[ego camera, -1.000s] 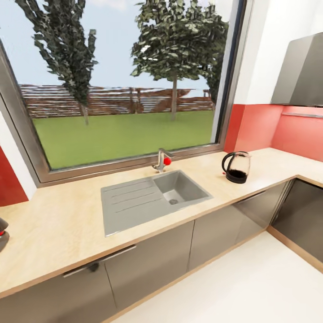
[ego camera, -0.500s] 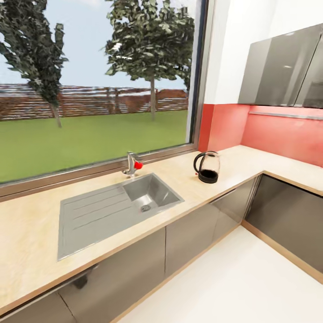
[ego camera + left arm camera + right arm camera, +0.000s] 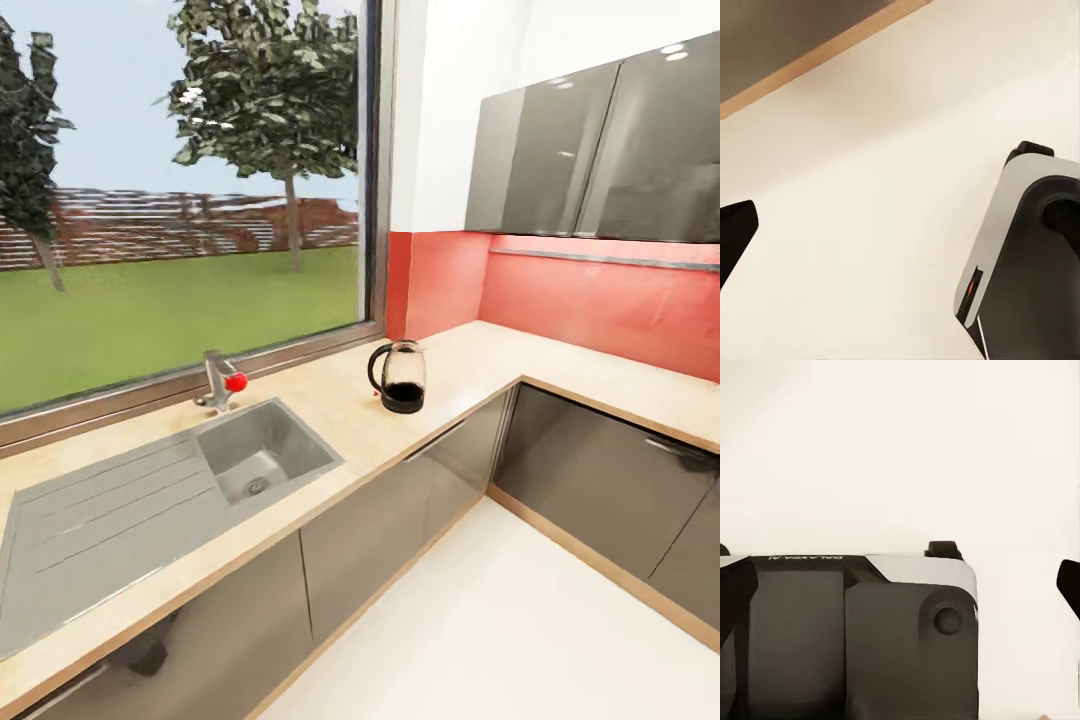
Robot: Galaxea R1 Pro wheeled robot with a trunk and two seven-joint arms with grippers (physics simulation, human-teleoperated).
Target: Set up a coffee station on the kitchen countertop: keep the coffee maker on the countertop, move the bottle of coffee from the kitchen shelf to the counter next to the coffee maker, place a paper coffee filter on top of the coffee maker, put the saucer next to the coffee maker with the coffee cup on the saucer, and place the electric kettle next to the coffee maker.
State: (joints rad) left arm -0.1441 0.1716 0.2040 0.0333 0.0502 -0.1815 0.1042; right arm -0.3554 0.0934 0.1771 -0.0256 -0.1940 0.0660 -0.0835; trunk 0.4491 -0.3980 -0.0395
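The electric kettle [image 3: 402, 377], clear glass with a black base and loop handle, stands on the light-wood countertop [image 3: 470, 350] to the right of the steel sink [image 3: 262, 458], near the corner. The coffee maker, bottle of coffee, kitchen shelf, paper coffee filter, saucer and coffee cup are out of view. In the left wrist view my left gripper [image 3: 900, 240] hangs over pale floor with one black fingertip [image 3: 735, 232] at the frame's edge. My right gripper [image 3: 900, 585] has its black fingertips [image 3: 1069, 585] far apart, holding nothing, above my own grey and black base.
A faucet with a red knob [image 3: 220, 380] stands behind the sink under a large window. The worktop turns a corner at the right, with red backsplash and grey wall cabinets [image 3: 600, 150] above. Dark grey base cabinets [image 3: 590, 480] line an open white floor [image 3: 500, 620].
The head view has swung to the right: sink and kettle slid left in the picture, the dark object at the far left edge left the frame, and more of the right-hand counter shows.
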